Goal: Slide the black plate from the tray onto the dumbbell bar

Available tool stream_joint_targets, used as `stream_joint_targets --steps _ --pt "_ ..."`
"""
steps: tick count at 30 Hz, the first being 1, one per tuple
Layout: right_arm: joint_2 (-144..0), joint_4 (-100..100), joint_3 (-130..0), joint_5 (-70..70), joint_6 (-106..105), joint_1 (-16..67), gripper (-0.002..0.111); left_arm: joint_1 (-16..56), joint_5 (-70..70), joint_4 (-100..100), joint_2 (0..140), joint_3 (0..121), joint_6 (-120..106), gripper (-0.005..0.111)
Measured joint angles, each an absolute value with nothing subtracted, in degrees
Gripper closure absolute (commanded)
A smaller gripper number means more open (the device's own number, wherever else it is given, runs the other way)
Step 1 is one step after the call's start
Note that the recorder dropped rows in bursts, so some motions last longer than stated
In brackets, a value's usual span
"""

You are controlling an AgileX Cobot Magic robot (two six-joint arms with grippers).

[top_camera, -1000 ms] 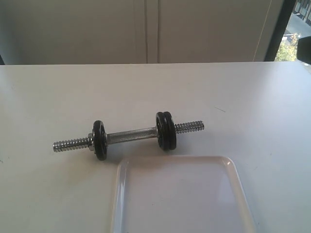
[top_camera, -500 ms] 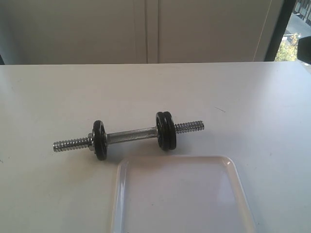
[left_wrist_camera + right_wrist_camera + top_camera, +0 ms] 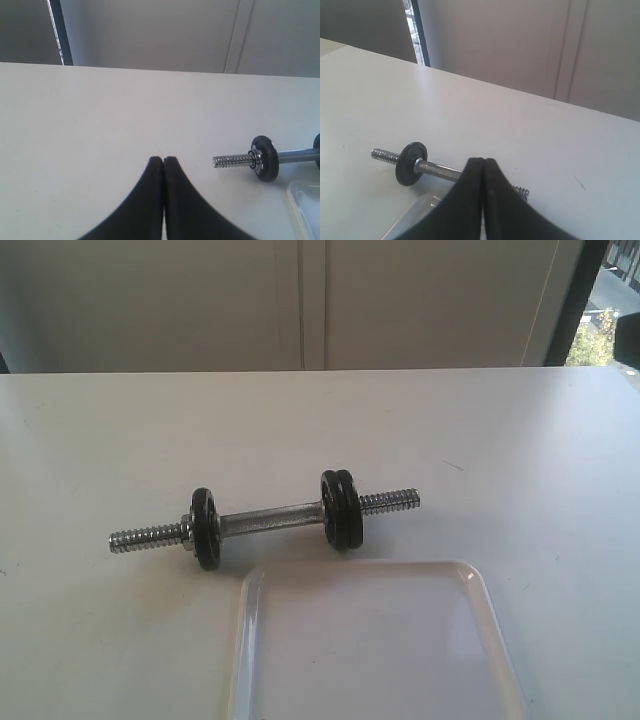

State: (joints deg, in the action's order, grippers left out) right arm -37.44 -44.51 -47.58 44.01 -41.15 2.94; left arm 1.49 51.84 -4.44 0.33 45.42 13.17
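Just beside tray (image 3: pixel 370 650) — dumbbell bar (image 3: pixel 270 519) lies.

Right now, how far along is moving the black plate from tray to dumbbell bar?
Done, apparently: no plate shows on the visible part of the tray, and the dumbbell bar carries two discs together at one end, the outer likely the black plate. In hand: nothing; left end effector and right end effector are shut and empty. Left: seemingly nothing; the tray's near edge is out of view.
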Motion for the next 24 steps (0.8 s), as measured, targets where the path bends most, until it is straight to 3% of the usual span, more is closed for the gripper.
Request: stream_joint_targets --steps 8,16,24 --pt "-37.4 -44.5 -47.6 44.0 -41.1 2.9 0.108 1.5 50.9 -4.1 0.3 40.4 13.2 0.107" --pt "-37.4 -44.5 -47.6 44.0 -41.1 2.9 0.108 1.5 41.3 -4.1 0.3 29.4 13.2 0.107" --pt "-37.4 -44.5 -47.6 44.0 -41.1 2.9 0.108 1.5 10.0 -4.4 0.4 12.2 12.2 0.107"
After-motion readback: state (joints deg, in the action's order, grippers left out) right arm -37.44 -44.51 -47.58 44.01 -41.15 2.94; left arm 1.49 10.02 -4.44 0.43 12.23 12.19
